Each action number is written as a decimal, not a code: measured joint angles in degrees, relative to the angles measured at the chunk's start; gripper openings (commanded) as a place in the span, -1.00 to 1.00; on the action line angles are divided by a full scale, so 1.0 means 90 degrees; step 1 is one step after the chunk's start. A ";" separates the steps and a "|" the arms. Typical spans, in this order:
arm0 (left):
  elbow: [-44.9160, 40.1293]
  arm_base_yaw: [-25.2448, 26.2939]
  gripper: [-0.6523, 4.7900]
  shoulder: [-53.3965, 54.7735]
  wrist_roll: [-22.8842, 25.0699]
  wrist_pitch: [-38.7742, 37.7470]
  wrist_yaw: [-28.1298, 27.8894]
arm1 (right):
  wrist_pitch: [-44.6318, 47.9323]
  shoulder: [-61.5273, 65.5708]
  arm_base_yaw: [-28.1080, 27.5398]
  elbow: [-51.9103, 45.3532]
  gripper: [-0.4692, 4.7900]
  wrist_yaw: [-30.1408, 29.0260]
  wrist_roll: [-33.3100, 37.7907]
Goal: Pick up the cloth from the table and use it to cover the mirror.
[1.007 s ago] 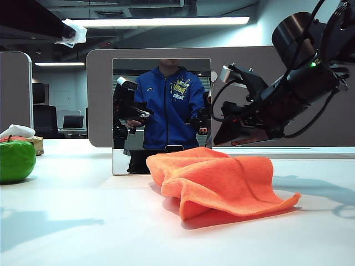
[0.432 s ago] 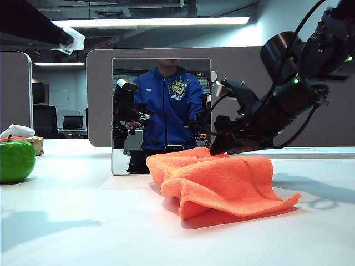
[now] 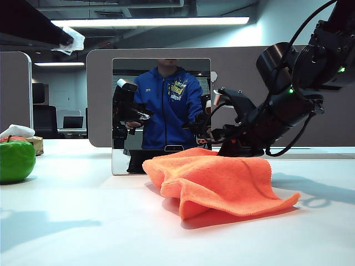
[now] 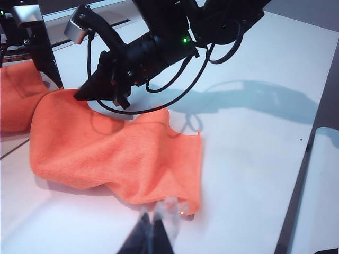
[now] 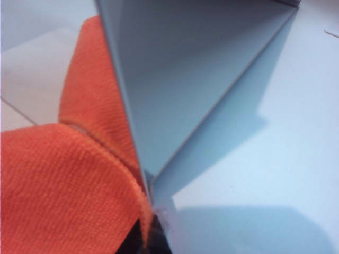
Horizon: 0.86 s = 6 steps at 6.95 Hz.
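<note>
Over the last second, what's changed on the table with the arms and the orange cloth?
The right claw came down from above the table to the cloth's far edge beside the mirror and closed there on the cloth's edge; the fabric's top flattened slightly. The cloth otherwise lies where it was on the table; mirror and green bell pepper unmoved. The left claw stays shut high above the table, away from the cloth.

cloth point(image 3: 213, 183): bright orange, plain, no pattern. table point(image 3: 83, 233): plain white. mirror point(image 3: 161, 113): reflects a blue jacket. partition panel point(image 3: 244, 66) far side: grey-brown. round object point(image 3: 15, 159) far left: green. right gripper point(image 3: 224, 148) and arm: black, green LEDs.
</note>
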 measured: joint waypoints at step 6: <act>0.0000 0.0000 -0.78 0.0002 0.0015 0.0002 -0.0168 | -0.0670 -0.1219 0.0347 0.0000 -0.84 -0.1365 0.0029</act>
